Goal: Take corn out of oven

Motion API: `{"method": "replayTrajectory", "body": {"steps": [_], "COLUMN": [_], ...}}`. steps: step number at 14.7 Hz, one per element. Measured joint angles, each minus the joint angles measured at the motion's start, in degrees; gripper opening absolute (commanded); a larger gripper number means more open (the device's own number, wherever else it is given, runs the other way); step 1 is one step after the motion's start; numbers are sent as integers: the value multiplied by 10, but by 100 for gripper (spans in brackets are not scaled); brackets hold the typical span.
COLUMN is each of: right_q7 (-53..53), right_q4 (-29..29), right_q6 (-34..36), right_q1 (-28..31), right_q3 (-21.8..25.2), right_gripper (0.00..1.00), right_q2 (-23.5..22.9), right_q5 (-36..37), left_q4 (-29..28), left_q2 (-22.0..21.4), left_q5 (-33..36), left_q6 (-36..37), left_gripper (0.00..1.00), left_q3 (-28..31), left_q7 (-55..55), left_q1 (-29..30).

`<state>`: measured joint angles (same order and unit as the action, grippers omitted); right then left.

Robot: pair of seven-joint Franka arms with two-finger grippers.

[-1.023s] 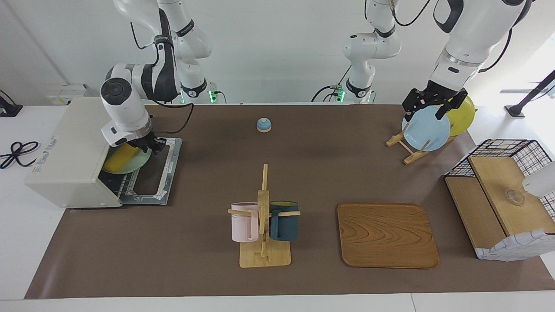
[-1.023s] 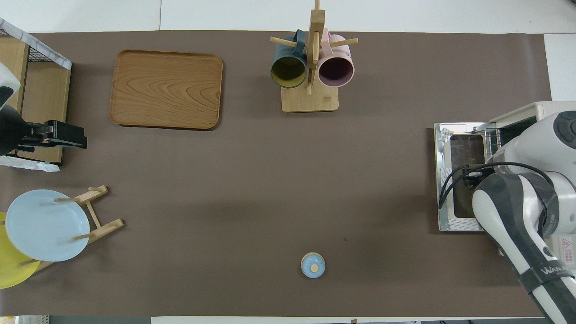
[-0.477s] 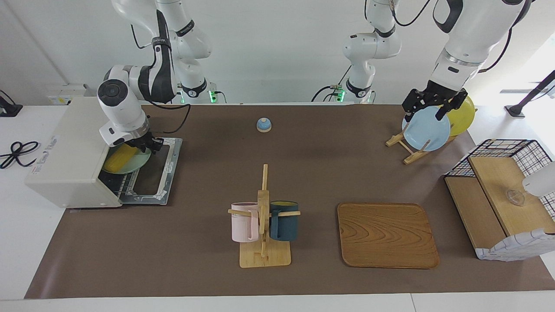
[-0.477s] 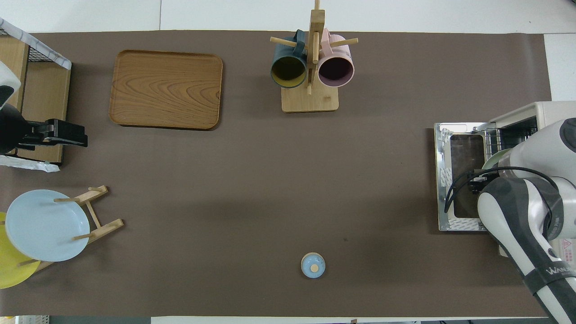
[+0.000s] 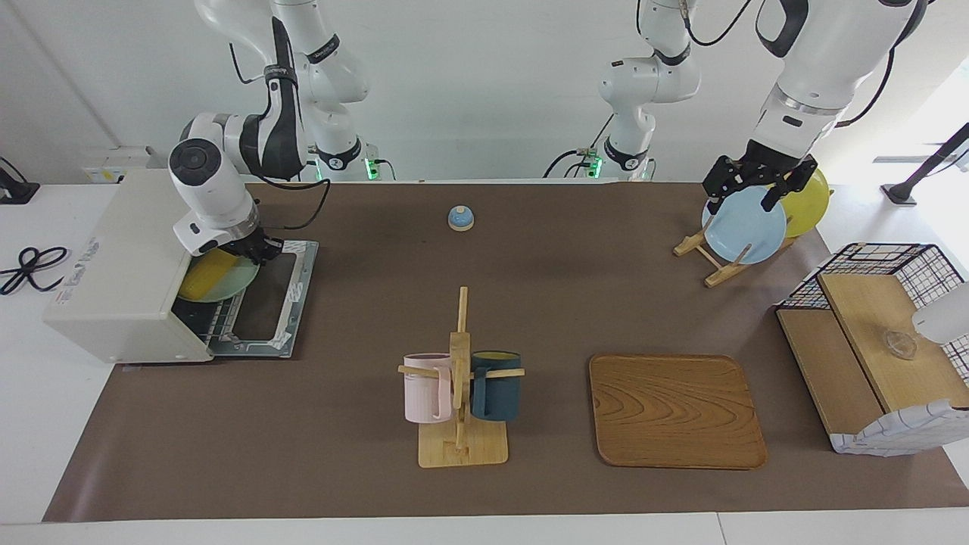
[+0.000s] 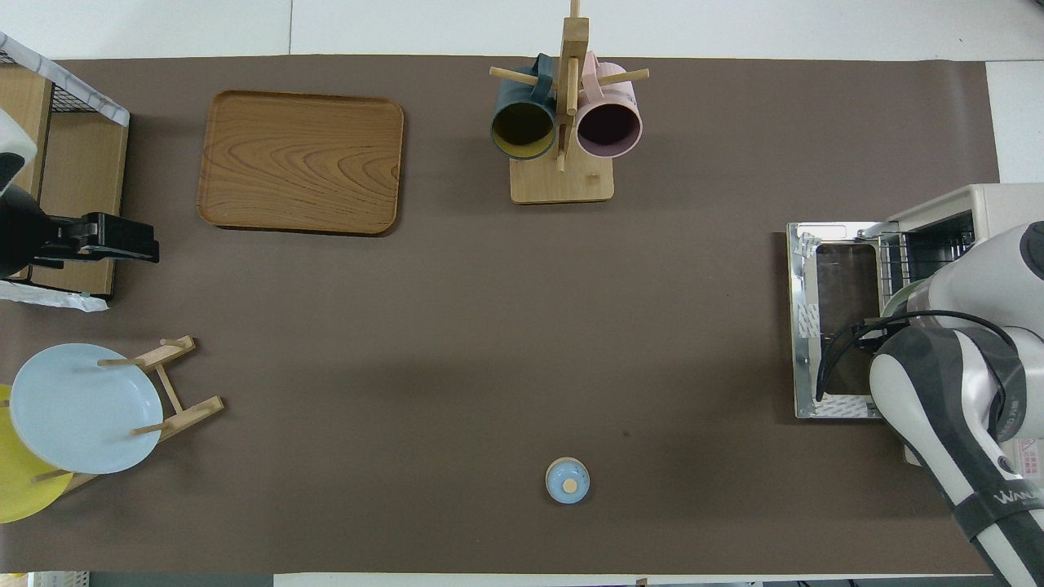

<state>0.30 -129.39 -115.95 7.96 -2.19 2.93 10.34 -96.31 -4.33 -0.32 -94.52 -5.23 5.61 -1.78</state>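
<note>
Inside oven (image 5: pixel 121 265) — corn (image 5: pixel 203 274) on green plate (image 5: pixel 227 281), door down

My bench (image 5: pixel 530 288) wears a brown mat, with the oven (image 5: pixel 121 280) at my right arm's end. On it sit a bell (image 5: pixel 460 218), mug stand (image 5: pixel 462 446), wooden tray (image 5: pixel 674 412), plate rack (image 5: pixel 715 261) and wire basket (image 5: pixel 870 363).

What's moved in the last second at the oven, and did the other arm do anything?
The right gripper drew back toward the oven mouth, over the corn on its pale green plate. Corn and plate shifted slightly inward. The left gripper waits beside the blue plate, unchanged.
</note>
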Motion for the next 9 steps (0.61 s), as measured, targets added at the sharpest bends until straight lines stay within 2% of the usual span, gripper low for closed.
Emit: {"method": "replayTrajectory", "body": {"steps": [3,9], "right_q7": [-14,-2], "right_q4": [8,66], "right_q6": [18,115], "right_q1": [-18,-124], "right_q3": [-6,-10], "right_gripper": [0,0], "right_q2": [5,7], "right_q5": [0,0], "left_q4": [0,0], "left_q2": [0,0], "left_q5": [0,0], "left_q6": [0,0], "left_gripper": [100,100], "left_q3": [0,-1], "left_q7": [0,0], "left_q1": [0,0]}}
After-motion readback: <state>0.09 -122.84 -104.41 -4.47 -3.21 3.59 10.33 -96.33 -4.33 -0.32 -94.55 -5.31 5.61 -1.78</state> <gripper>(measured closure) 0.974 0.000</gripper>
